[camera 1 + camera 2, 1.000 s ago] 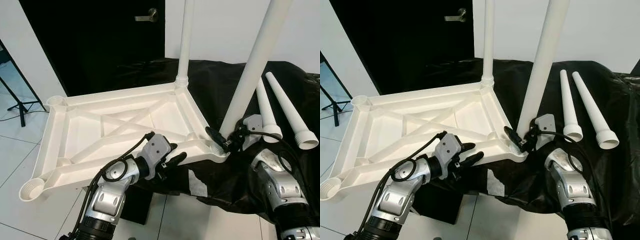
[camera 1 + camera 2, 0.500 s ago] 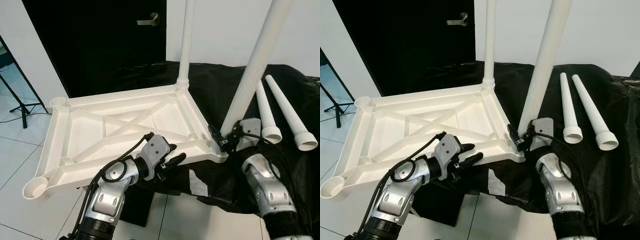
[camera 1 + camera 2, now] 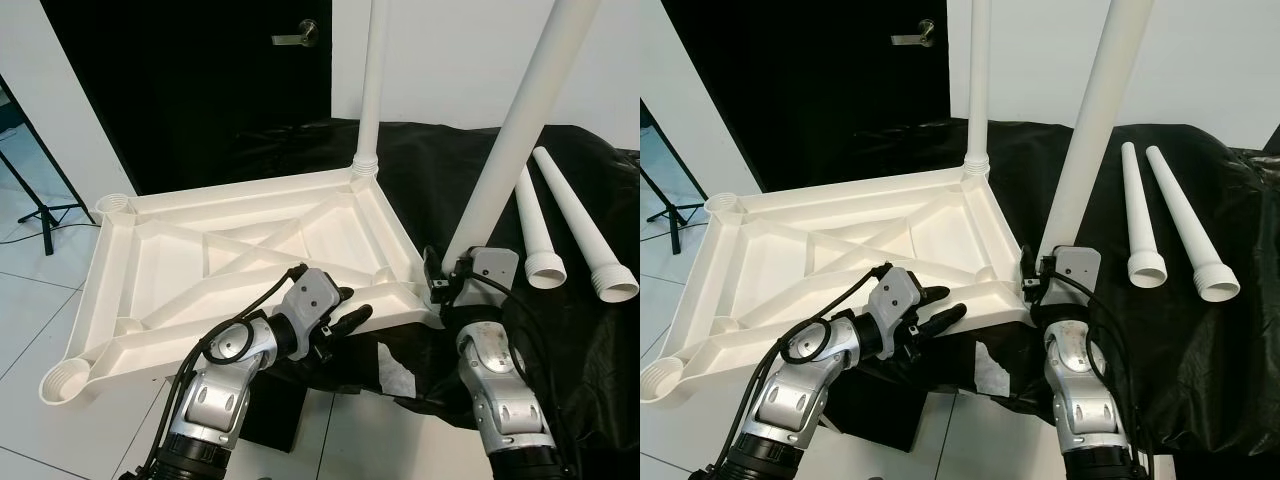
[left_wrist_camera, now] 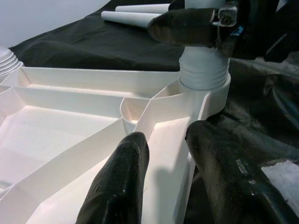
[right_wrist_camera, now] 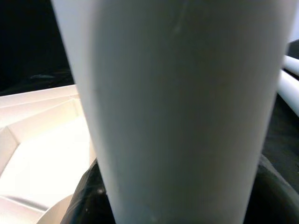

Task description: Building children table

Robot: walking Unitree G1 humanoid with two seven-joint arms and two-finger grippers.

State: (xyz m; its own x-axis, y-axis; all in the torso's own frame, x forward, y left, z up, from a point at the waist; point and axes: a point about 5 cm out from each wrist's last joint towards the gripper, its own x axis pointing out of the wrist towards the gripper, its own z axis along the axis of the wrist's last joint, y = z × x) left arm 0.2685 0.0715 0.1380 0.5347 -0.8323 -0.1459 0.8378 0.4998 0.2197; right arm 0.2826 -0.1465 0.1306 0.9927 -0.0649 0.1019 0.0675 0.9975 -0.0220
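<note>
Left eye view: the white plastic tabletop [image 3: 240,265] lies upside down, its ribbed underside facing up, with crossed diagonal braces inside a raised rim and a round threaded socket at each corner. Its right side rests on a bench covered with black cloth [image 3: 580,340], while its left side juts out over the white tiled floor [image 3: 30,300]. Two white legs stand upright in the sockets on the cloth side: the far leg [image 3: 370,90] at the back corner and the near leg [image 3: 510,130] at the front corner, the latter leaning slightly to the right. Two loose legs [image 3: 560,225] lie side by side on the cloth, well apart from the tabletop, wide ends toward the robot.

The left hand [image 3: 345,318] meets the tabletop's near rim just beside the front corner. In the left wrist view its two black fingers [image 4: 121,186] are parted and straddle the rim wall, one inside the frame and one outside, not gripping it.

The right hand [image 3: 438,285] is at the base of the near leg, right at the socket. In the left wrist view one black finger of it presses across the leg above the threaded collar; the fingers appear clenched around that leg, which looms close in the right wrist view.
</note>
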